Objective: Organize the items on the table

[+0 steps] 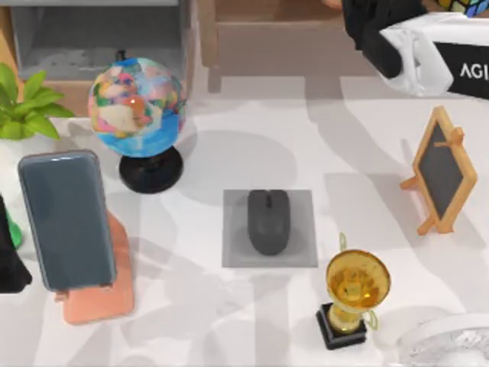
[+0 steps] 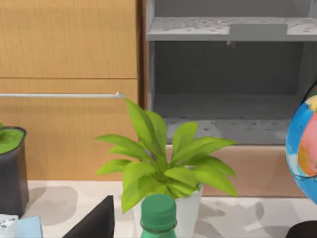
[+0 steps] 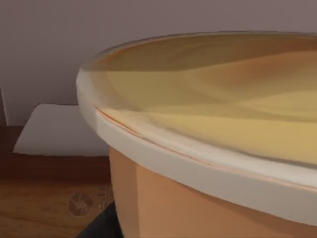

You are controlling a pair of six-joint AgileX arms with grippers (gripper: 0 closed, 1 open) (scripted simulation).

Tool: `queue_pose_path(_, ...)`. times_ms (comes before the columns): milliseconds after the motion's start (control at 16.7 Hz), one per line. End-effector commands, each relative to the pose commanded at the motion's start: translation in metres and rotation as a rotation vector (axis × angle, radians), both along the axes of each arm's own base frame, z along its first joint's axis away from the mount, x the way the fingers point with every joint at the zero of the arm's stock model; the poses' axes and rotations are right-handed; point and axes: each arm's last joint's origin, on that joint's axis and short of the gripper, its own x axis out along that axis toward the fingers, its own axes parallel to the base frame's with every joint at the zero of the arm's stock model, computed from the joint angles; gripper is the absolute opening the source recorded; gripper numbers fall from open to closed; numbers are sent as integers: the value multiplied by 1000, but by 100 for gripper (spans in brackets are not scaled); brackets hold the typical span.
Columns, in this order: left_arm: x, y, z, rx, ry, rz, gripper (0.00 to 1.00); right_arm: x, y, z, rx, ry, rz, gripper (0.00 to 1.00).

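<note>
The computer mouse (image 1: 268, 222) lies on a grey pad (image 1: 306, 252) at mid-table, long axis running front to back; the smartphone (image 1: 66, 219) leans on an orange stand (image 1: 103, 302) at the left. Either arm sits at a table edge (right arm top right, left arm far left); whether their grippers are open I cannot tell

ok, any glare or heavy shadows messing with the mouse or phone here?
Top view: the glossy blue-grey smartphone shows a soft sheen without blown-out glare; the dark-grey oval mouse is evenly lit on its grey square pad; broad soft arm shadows cross the white tabletop.
</note>
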Motion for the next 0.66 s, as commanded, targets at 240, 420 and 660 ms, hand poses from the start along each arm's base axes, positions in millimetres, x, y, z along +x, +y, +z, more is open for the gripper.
queue_pose_path(240, 0, 0, 0, 0, 0, 0, 100, 0, 0, 0, 0, 0, 0, 90)
queue_pose_path(420, 0, 0, 0, 0, 0, 0, 100, 0, 0, 0, 0, 0, 0, 100)
queue_pose_path(660, 0, 0, 0, 0, 0, 0, 100, 0, 0, 0, 0, 0, 0, 100)
